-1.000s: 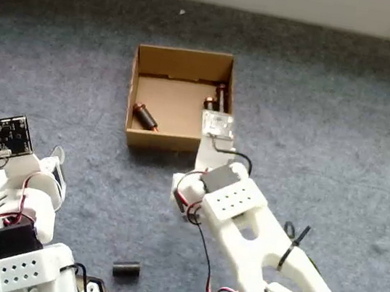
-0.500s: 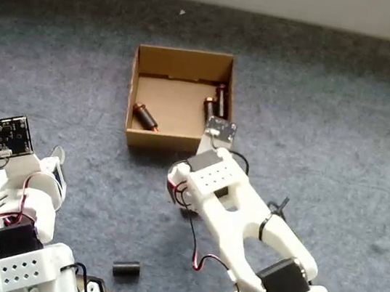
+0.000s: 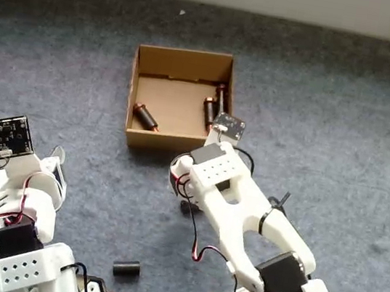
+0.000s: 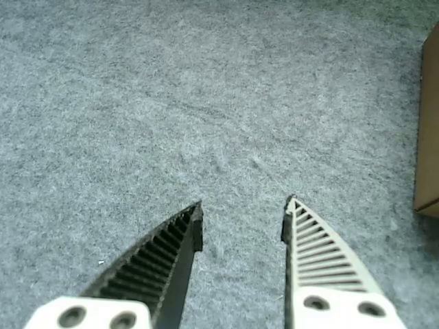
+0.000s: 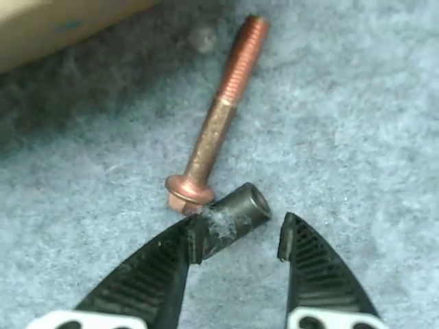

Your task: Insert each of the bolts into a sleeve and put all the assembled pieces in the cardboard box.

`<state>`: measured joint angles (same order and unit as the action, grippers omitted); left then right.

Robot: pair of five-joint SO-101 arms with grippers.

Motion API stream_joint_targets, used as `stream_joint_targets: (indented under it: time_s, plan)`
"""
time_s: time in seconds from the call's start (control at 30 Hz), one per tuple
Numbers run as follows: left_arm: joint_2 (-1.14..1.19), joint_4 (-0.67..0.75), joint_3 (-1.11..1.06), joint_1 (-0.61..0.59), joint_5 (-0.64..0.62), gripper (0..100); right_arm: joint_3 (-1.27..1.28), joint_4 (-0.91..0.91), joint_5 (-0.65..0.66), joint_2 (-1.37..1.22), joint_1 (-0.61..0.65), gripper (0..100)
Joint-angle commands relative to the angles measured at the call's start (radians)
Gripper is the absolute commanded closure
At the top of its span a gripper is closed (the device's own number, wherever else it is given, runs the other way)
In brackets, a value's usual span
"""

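Right wrist view: right gripper, jaws parted, grasping nothing. The left finger's tip touches a sleeve, a short dark tube lying on the carpet between the jaws, its open end towards the right finger, apart from it. A bolt, copper, lies flat just beyond; its flanged head touches the sleeve's side, and its threaded end points away towards the box, whose wall stands near.

Left wrist view: left gripper, jaws spread, nothing between them, over bare carpet; one edge of the box at the frame's side.

High view: box, cardboard, open-topped, at the middle of the carpet. Inside lie three bolt-and-sleeve pieces: one near the left wall, two side by side against the right wall. The right arm bends over the carpet just before the box's front right corner. A second sleeve lies alone on the carpet between the arm bases, well apart from the box.
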<state>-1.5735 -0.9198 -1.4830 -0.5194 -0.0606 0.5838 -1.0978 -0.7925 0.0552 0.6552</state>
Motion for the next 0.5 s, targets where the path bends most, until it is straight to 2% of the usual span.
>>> stream_joint_targets:
  time_s: [0.0,0.2,0.47]
  plan:
    - [-0.005,0.017,0.007,-0.002,-0.008,79,0.001,-0.010,-0.009,0.007,0.001,81.7]
    - [-0.005,0.017,0.007,-0.002,-0.008,79,-0.002,-0.008,-0.009,0.005,0.074,81.7]
    - [-0.005,0.017,0.005,-0.002,-0.008,79,0.004,0.042,-0.006,-0.024,0.077,81.8]
